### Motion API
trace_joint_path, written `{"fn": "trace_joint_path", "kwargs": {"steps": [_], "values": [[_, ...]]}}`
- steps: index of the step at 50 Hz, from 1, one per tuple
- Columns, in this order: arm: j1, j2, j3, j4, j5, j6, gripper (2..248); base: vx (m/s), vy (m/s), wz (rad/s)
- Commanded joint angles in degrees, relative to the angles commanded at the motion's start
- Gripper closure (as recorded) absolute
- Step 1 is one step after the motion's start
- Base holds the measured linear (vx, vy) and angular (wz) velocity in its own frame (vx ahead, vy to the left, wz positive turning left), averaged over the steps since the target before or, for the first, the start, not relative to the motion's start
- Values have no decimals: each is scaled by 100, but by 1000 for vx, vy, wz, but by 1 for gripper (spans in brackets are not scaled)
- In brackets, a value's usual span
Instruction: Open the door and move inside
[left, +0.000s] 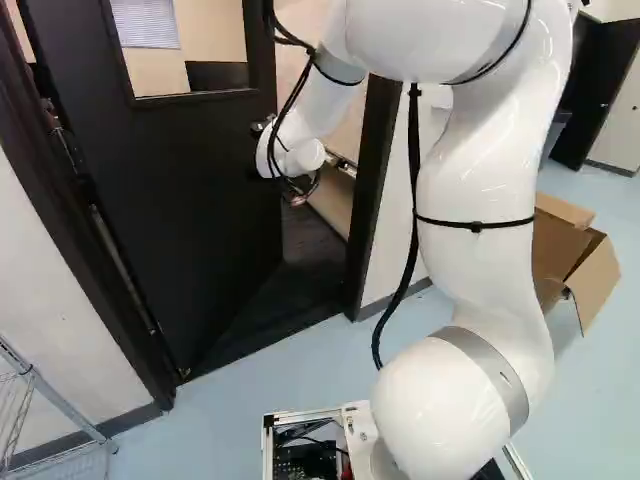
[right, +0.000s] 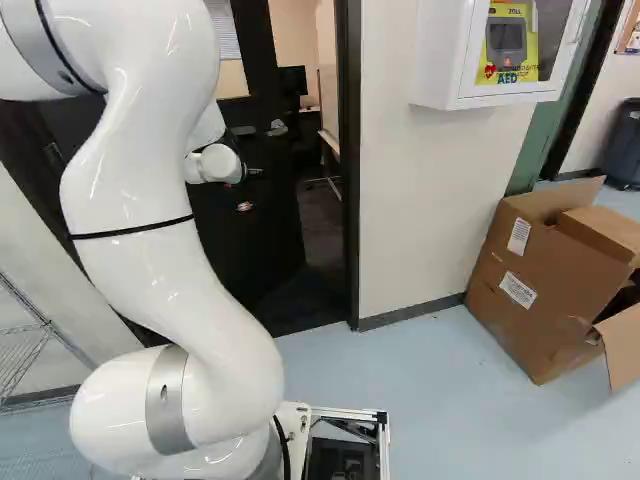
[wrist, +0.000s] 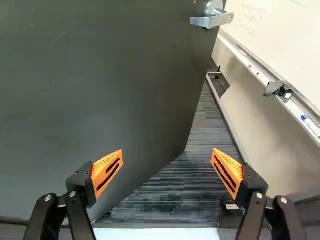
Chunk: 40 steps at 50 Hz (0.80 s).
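From here, the dark door (left: 190, 190) stands ajar, swung inward from its frame (left: 372, 190); the tool (wrist: 167, 167) is spread wide beside it, probably to push without gripping.

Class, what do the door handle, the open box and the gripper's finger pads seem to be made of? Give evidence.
Door handle: probably satin metal, from its silvery sheen.
Open box: matt brown cardboard, from its folded flaps.
Finger pads: matt orange rubber or plastic, with moulded-looking ribs; which is unclear.
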Motion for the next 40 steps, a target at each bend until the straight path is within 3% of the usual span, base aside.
{"fn": "trace_joint_path", "kwargs": {"steps": [40], "values": [[-326,1040,1198,953,10,0,3,0,0,0]]}}
